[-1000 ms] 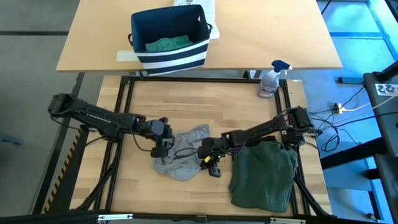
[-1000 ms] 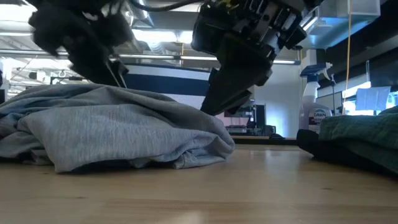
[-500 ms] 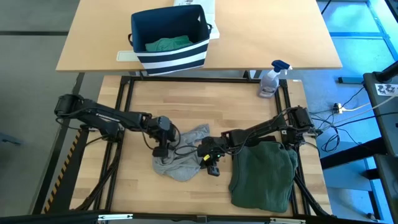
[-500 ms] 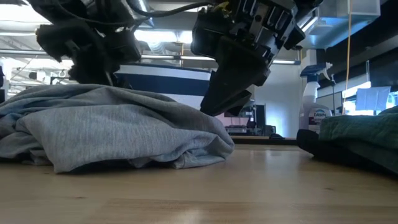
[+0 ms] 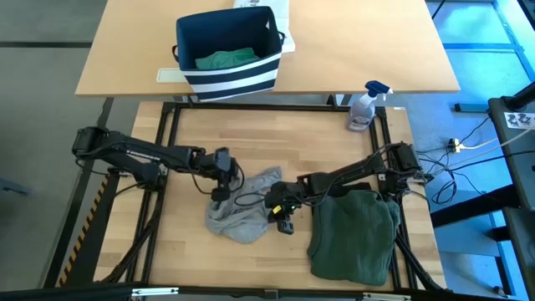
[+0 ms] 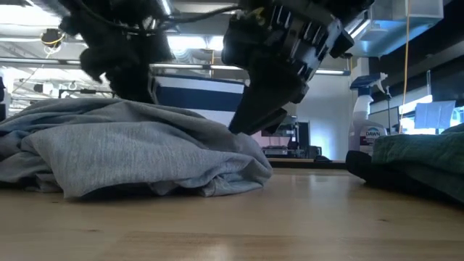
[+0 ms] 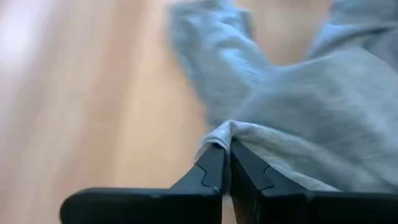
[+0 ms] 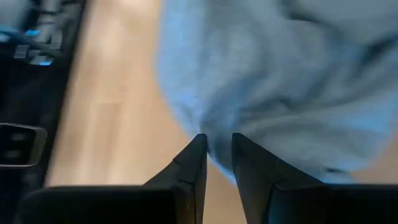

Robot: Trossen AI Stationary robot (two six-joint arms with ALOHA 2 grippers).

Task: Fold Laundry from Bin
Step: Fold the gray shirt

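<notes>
A light grey garment (image 5: 242,211) lies crumpled on the wooden table (image 5: 276,142), between my two grippers. My left gripper (image 5: 217,197) is shut on the heap's left part. My right gripper (image 5: 273,211) is part open at its right edge. A dark green garment (image 5: 355,236) lies folded flat at the table's near right. The bin (image 5: 226,50) stands on the far table with a teal-green garment (image 5: 224,60) inside it. My left gripper pinches a raised fold of the grey cloth (image 7: 229,129) between its two fingers, slanting down from the table's left. The rest of the garment lies slack on the table. My right gripper has nothing between its two fingers, coming slanting down from the table's right. The cloth there rests slack on the table.
A spray bottle (image 5: 364,107) stands at the table's far right corner. The white papers (image 5: 266,7) lie behind the bin. Bare wood stretches across the table's far half and near left.
My left gripper has shifted a little toward the table's right and far side, onto the grey garment's left part, and has shut on a fold of it. The garment's heap has stayed in place. My right gripper has kept still.
</notes>
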